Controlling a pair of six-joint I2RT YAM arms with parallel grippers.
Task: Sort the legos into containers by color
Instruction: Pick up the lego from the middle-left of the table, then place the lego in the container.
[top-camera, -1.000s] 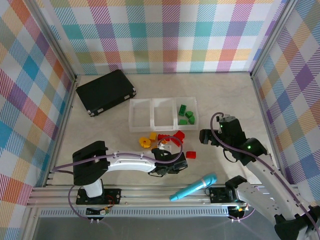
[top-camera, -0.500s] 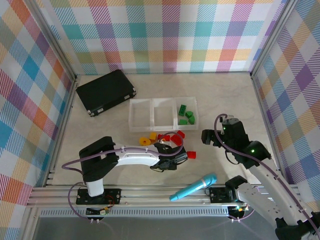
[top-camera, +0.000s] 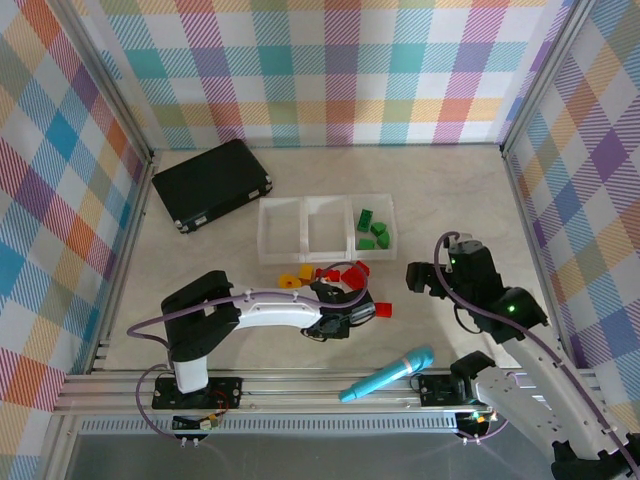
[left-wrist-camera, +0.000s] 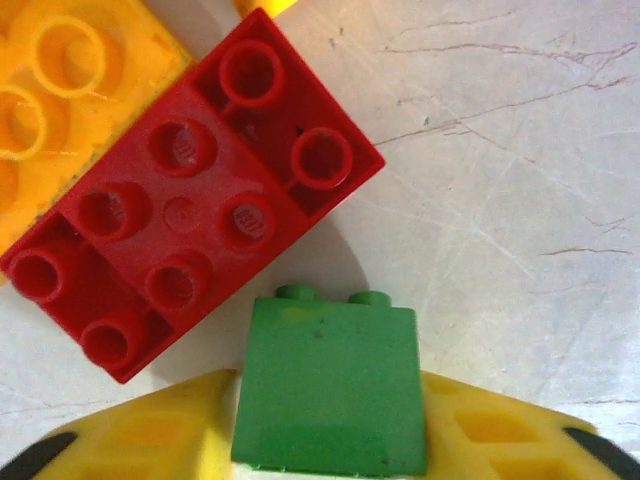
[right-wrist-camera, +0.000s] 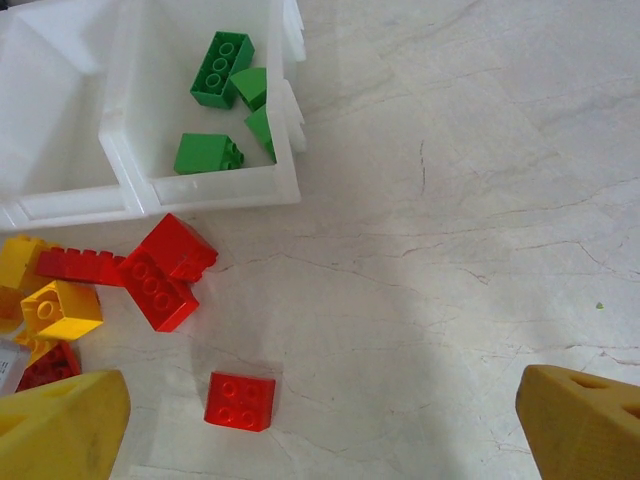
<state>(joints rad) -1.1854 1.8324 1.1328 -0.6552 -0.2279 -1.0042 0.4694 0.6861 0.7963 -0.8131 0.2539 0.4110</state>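
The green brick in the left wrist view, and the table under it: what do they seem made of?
Green brick: probably moulded hard plastic, smooth, slightly dull; crisp edges and round studs suggest it. Table: pale surface with thin dark veins, like marble or a marble-print laminate; which one is unclear.

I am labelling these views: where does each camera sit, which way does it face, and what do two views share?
Top external: high behind the robot, looking down on the table; left gripper and right gripper show.
Left wrist: close above a green brick between its yellow fingers, facing down.
Right wrist: higher, facing down at the trays; its fingertips in the bottom corners.
Shared: top and right wrist both show the lone red brick.
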